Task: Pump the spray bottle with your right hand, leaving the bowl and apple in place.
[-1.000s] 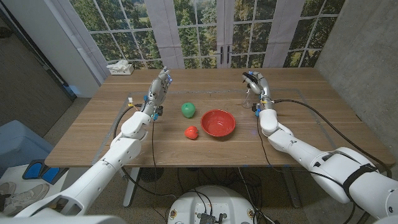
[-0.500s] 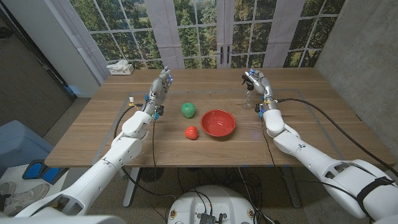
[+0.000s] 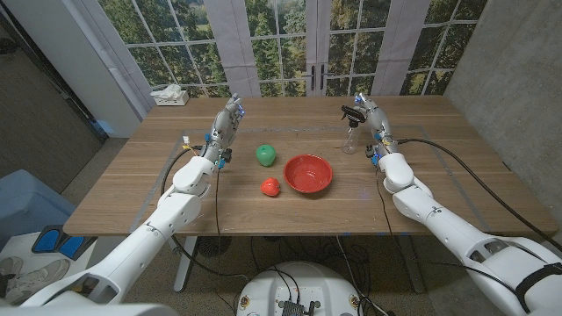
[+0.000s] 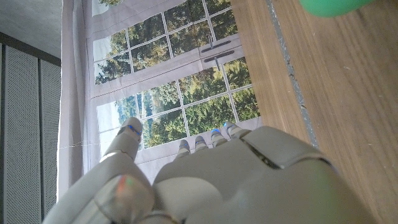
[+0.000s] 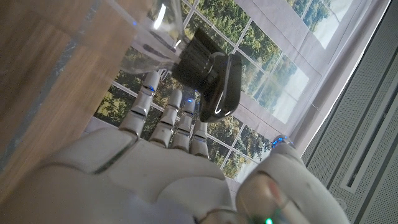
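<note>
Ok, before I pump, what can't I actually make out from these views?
- Contact: whether the right hand touches the spray bottle is too small to tell in the head view; in the right wrist view the fingers lie behind the black spray head.
- Bottle base: cut off by the right wrist picture's edge.
- Green apple: a sliver at the left wrist picture's edge.
- Bottle contents: the clear body is too small.

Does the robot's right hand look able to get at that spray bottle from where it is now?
Probably yes: the right hand is beside the spray bottle, fingers open, nothing between them; the bowl sits clear.
</note>
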### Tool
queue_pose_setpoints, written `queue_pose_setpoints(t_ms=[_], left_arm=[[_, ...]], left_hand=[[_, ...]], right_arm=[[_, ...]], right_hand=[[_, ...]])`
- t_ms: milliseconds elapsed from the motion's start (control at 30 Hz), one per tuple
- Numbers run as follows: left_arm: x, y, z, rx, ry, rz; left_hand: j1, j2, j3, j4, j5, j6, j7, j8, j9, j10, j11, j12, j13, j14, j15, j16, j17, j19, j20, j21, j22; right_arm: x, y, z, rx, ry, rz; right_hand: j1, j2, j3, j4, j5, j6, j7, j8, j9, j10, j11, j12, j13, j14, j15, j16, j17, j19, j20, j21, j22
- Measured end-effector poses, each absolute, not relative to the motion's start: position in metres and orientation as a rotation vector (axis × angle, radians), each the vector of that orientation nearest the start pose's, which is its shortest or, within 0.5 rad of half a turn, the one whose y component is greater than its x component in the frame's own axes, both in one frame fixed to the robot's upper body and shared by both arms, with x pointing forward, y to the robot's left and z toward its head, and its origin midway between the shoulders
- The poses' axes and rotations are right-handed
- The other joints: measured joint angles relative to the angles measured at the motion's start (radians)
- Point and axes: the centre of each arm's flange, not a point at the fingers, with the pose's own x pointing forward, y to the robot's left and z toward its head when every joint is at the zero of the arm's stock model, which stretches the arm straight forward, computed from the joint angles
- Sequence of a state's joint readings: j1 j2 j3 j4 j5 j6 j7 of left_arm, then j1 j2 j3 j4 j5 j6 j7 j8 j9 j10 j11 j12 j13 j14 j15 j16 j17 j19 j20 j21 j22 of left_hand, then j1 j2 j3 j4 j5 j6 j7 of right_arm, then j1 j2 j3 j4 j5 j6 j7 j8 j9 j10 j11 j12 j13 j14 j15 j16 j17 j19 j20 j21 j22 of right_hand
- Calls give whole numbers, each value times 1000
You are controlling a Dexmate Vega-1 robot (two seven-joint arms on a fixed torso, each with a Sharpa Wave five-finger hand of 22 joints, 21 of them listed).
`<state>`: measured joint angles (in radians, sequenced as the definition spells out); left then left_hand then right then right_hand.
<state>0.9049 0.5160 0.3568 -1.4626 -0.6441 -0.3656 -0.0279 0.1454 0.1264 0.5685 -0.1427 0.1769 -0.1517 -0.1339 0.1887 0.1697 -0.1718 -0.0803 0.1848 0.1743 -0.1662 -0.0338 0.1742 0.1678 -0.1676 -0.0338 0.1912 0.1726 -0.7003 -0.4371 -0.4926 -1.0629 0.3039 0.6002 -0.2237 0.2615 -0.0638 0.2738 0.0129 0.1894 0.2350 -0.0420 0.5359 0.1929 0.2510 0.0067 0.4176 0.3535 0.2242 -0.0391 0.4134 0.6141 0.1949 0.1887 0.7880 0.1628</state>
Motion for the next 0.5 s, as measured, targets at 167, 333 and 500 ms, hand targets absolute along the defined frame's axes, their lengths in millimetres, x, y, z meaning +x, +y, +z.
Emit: queue_pose_setpoints(t_ms=[167,333,500], left_arm=[[614,262,-2,-62,-740,-283],[614,263,-3,-61,-737,-280],[614,267,-6,-64,-732,-279]], left_hand=[[0,0,0,0,0,0,0,-4,0,0,0,0,0,0,0,0,0,0,0,0,0],[0,0,0,0,0,0,0,-4,0,0,0,0,0,0,0,0,0,0,0,0,0],[0,0,0,0,0,-7,7,-4,0,0,0,0,0,0,0,0,0,0,0,0,0]], right_arm=[[659,-274,-3,-152,-811,68],[665,-274,-9,-114,-757,116],[650,-296,2,-69,-759,151]], right_hand=[[-50,50,16,16,0,19,35,-43,-12,-7,-7,-39,-46,-47,0,-58,-67,-37,-113,-66,0],[-81,113,32,32,0,4,55,-97,-16,-33,-14,-83,-91,-98,2,-121,-135,-58,-199,-123,0],[-105,137,38,38,0,-9,67,-132,-16,-59,-16,-110,-113,-123,2,-152,-170,-65,-223,-154,0]])
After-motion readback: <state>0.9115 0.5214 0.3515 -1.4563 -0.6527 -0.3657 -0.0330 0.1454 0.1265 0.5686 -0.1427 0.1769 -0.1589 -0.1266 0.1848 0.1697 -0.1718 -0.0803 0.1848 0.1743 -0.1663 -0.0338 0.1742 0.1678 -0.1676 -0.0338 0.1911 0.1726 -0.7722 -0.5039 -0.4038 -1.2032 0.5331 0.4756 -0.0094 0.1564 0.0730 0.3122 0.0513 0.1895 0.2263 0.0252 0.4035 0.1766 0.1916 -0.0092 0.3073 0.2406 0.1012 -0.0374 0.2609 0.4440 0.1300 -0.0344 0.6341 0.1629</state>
